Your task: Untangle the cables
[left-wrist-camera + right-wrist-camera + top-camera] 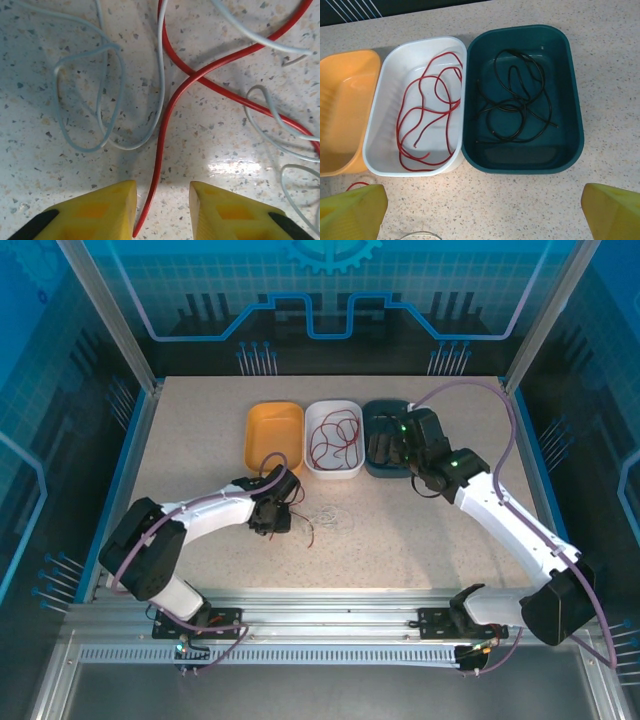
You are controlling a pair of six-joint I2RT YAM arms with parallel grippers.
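Partly open gripper [161, 197] astride red cable [160, 145]

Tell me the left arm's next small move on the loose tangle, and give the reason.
Probably close the left gripper on the red cable. That strand runs straight through the gap between the yellow fingers, which do not touch it yet, and pale cables loop close beside it on the table, so a firm pinch seems needed before pulling it free.
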